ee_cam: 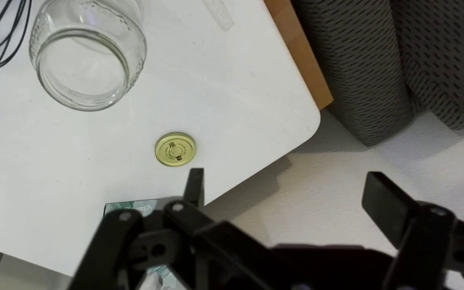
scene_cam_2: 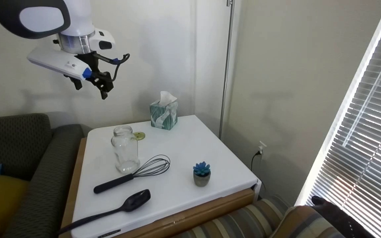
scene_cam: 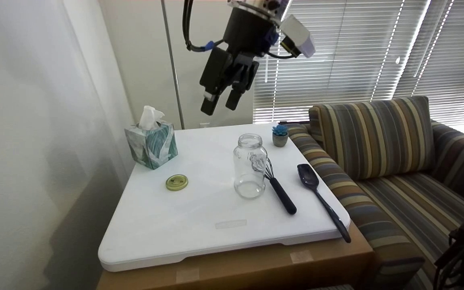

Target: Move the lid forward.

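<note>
My black two-fingered gripper [scene_cam: 220, 104] is just hanging in the air, well apart from the white rectangular tabletop [scene_cam: 155, 233], jaws spread wide with nothing in them. The flat round yellow-green metal-looking lid [scene_cam: 177, 182] is lying on the tabletop between the clear glass jar [scene_cam: 249, 167] and the cube-shaped teal-and-white cardboard tissue box [scene_cam: 155, 147], nearer the box, touching neither.

The yellowish lid [ee_cam: 175, 149] lies flat on the tabletop [ee_cam: 240, 100].

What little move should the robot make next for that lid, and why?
Probably ease the claw over and down toward the lid: the claw hangs open and empty, higher than the white tabletop where the lid lies flat.
</note>
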